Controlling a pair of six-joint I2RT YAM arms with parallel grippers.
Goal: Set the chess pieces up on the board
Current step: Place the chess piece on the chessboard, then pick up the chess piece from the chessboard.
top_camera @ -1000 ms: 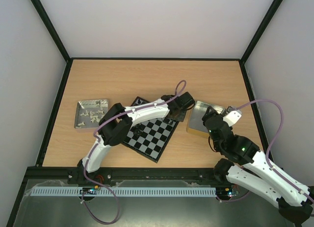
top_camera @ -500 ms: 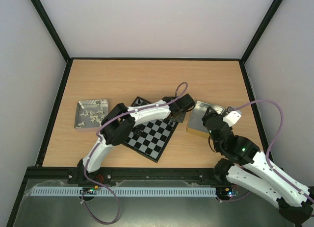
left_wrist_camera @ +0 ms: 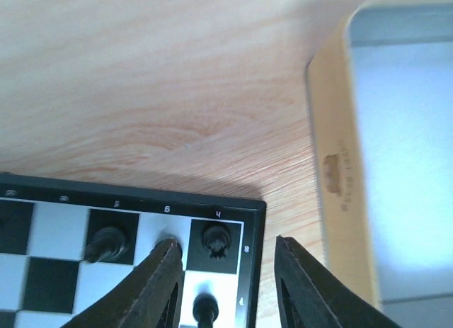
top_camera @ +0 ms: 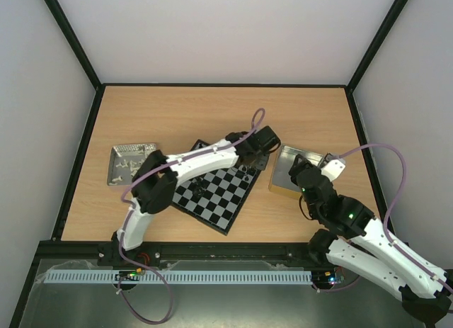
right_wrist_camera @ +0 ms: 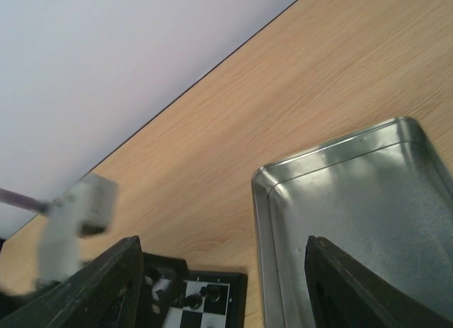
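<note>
The board (top_camera: 219, 199) lies tilted on the table between the arms. In the left wrist view its far right corner (left_wrist_camera: 251, 207) shows with four black chess pieces on the edge squares, one in the corner square (left_wrist_camera: 216, 239). My left gripper (left_wrist_camera: 226, 244) is open and empty, its jaws standing either side of that corner, the left fingertip (left_wrist_camera: 168, 253) over the board. In the top view it is over the board's corner (top_camera: 253, 159). My right gripper (right_wrist_camera: 221, 244) is open and empty above the near-left rim of a metal tray (right_wrist_camera: 354, 200).
The metal tray (top_camera: 283, 178) right of the board shows no pieces in it. A second metal tray (top_camera: 117, 152) at the left holds several pale pieces. The left arm lies across the board. Black frame posts and walls enclose the table.
My left wrist has moved slightly away from me toward the board's far right corner, and its elbow has swung left. The right arm has barely moved.
</note>
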